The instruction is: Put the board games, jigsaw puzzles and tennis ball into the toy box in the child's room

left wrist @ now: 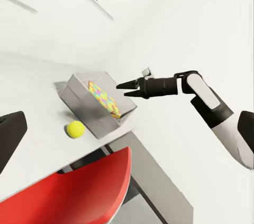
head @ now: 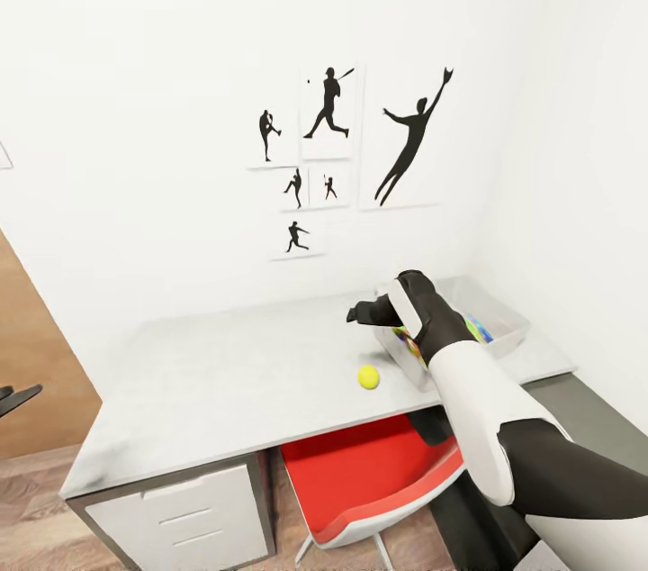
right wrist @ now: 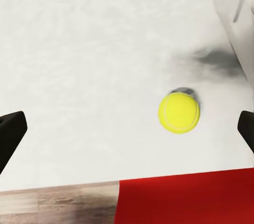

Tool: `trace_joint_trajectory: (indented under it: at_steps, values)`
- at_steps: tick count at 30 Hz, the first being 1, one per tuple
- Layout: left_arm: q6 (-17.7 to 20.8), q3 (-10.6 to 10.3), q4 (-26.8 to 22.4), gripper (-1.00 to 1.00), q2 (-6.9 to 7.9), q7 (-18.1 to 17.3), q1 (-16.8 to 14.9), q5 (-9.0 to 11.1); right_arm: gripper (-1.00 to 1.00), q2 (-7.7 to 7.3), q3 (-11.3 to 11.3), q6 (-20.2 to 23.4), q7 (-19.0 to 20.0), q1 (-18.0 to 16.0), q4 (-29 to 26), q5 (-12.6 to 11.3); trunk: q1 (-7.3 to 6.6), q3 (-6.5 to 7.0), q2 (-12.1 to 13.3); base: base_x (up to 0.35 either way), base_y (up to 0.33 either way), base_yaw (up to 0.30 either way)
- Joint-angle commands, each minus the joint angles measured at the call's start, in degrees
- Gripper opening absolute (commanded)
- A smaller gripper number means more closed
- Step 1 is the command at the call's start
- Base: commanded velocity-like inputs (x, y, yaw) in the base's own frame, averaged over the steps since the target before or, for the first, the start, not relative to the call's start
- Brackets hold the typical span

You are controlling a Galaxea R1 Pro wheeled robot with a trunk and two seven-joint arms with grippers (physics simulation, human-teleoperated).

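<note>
So I'm at the ball-fetching step, as I read it; the tennis ball point(head: 368, 376) lies bare on the table point(head: 216, 382), just beside the toy box point(head: 509, 322), off the box's near end wall on the side toward the table's front edge, and apart from the box, not touching it; a jigsaw puzzle point(left wrist: 104, 99) shows as bright pieces inside the toy box, so part of the job looks done; the board games I can't see from here.

My right gripper point(head: 363, 313) hangs above the table, just beside the toy box's near end and above the ball; the jaws stand wide apart and hold nothing; in the right wrist view the ball point(right wrist: 179, 112) sits between the two dark fingertips point(right wrist: 10, 134), nearer one of them, with a small shadow under it, so I judge I'm well above it yet.

My left gripper point(head: 20, 395) sits far from the toy box, off the table's other end; its fingers point(left wrist: 10, 136) hold nothing I can see, though how far they are spread I cannot tell.

Next, I'd say: centre the ball between the right fingers, come straight down, close gently since a ball will roll off at a nudge, then lift over the wall of the toy box and let go; the red chair point(head: 369, 476) under the table, below the box's near end, is no obstacle.
</note>
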Motion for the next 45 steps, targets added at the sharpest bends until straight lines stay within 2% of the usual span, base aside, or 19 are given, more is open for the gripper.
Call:
trace_joint_trajectory:
  at_steps: [1, 4, 6, 8, 10, 12, 13, 14, 15, 17, 20, 21, 23, 24, 26, 29, 31, 36, 45]
  values:
    - [0.62, 0.27, -0.13, 1.00, 0.07, -0.27, 0.14, 1.31, 1.00, 0.06, 0.25, 0.17, -0.59, -0.04, -0.07, -0.58, 0.04, -0.23, -0.14, 0.000, 0.000, 0.000]
    - [0.69, 0.56, -0.51, 1.00, 0.78, -0.27, 0.14, 4.08, 1.00, 0.19, 0.33, 0.13, -0.59, 0.02, -0.05, -0.48, 0.04, -0.51, -0.14, 0.000, 0.000, 0.000]
    - [0.69, 0.16, -0.78, 1.00, 2.44, -0.27, -0.35, 5.91, 1.00, 0.20, 0.33, 0.11, -0.59, 0.04, -0.04, -0.62, 0.04, -0.70, -0.14, 0.000, 0.000, 0.000]
    - [0.69, -1.37, -0.94, 1.00, 4.27, -0.27, -0.89, 7.27, 1.00, 0.20, 0.33, 0.13, -0.59, 0.05, -0.04, -0.73, 0.04, -0.89, -0.14, 0.000, 0.000, 0.000]
    - [0.69, -4.25, -1.05, 1.00, 5.60, -0.27, -1.78, 8.28, 1.00, 0.25, 0.37, 0.15, -0.59, 0.06, -0.06, -0.81, 0.04, -1.08, -0.14, 0.000, 0.000, 0.000]
    - [0.69, -9.95, -1.12, 1.00, 6.29, -0.27, -4.84, 9.04, 1.00, 0.27, 0.40, 0.16, -0.59, 0.06, -0.07, -0.88, 0.04, -1.27, -0.14, 0.000, 0.000, 0.000]
    - [0.69, -11.67, -1.13, 1.00, 6.34, -0.27, -5.86, 9.12, 1.00, 0.27, 0.40, 0.17, -0.59, 0.06, -0.08, -0.89, 0.04, -1.36, -0.14, 0.000, 0.000, 0.000]
    - [0.69, -15.22, -1.11, 1.00, 6.41, -0.27, -8.09, 9.22, 1.00, 0.28, 0.41, 0.17, -0.59, 0.06, -0.06, -0.94, 0.04, -1.45, -0.14, 0.000, 0.000, 0.000]
    - [0.69, -16.97, -1.08, 1.00, 6.44, -0.27, -9.26, 9.23, 1.00, 0.28, 0.41, 0.17, -0.59, 0.06, -0.07, -0.96, 0.04, -1.55, -0.14, 0.000, 0.000, 0.000]
    - [0.69, -23.69, -0.91, 1.00, 6.41, -0.27, -14.57, 9.14, 1.00, 0.29, 0.42, 0.19, -0.59, 0.06, -0.09, -1.03, 0.04, -1.74, -0.14, 0.000, 0.000, 0.000]
    - [0.69, -30.10, -0.58, 1.00, 5.71, -0.27, -20.59, 9.02, 1.00, 0.32, 0.45, 0.23, -0.59, 0.06, -0.10, -1.07, 0.04, -2.02, -0.14, 0.000, 0.000, 0.000]
    - [0.69, -32.90, -0.31, 1.00, 4.91, 1.27, -23.40, 9.01, 1.00, 0.34, 0.47, 0.22, -0.59, 0.06, -0.11, -1.09, 0.04, -2.11, -0.14, 0.000, 0.000, 0.000]
    - [0.69, -36.14, 0.35, 1.00, 3.38, 5.18, -27.24, 9.02, 1.00, 0.36, 0.49, 0.20, -0.59, 0.06, -0.11, -1.10, 0.04, -2.30, -0.14, 0.000, 0.000, 0.000]
    - [0.69, -36.97, 0.56, 1.00, 2.80, 6.55, -28.39, 9.02, 1.00, 0.37, 0.49, 0.19, -0.59, 0.06, -0.11, -1.10, 0.04, -2.40, -0.14, 0.000, 0.000, 0.000]
    - [0.69, -39.49, 1.33, 1.00, -0.03, 11.10, -32.06, 9.03, 1.00, 0.38, 0.44, 0.18, -0.59, 0.06, -0.06, -1.15, 0.04, -2.58, -0.14, 0.000, 0.000, 0.000]
    - [0.69, -41.03, 1.70, 1.00, -3.06, 13.71, -34.26, 8.95, 1.00, 0.38, 0.38, 0.21, -0.59, 0.06, -0.03, -1.18, 0.04, -2.87, -0.14, 0.000, 0.000, 0.000]
    - [0.69, -41.44, 1.68, 1.00, -3.95, 14.35, -34.73, 8.86, 1.00, 0.38, 0.42, 0.23, -0.59, 0.06, -0.03, -1.17, 0.04, -3.05, -0.14, 0.000, 0.000, 0.000]
    - [0.69, -41.98, 1.66, 1.00, -4.63, 14.96, -35.05, 8.76, 1.00, 0.38, 0.42, 0.27, -0.59, 0.06, -0.02, -1.12, 0.04, -3.52, -0.14, 0.000, 0.000, 0.000]
    - [0.69, -41.69, 1.70, 1.00, -4.48, 15.14, -34.71, 8.48, 1.00, 0.07, 0.06, 0.30, -0.59, 0.06, -0.02, -1.00, 0.04, -4.37, -0.14, 0.000, 0.000, 0.000]
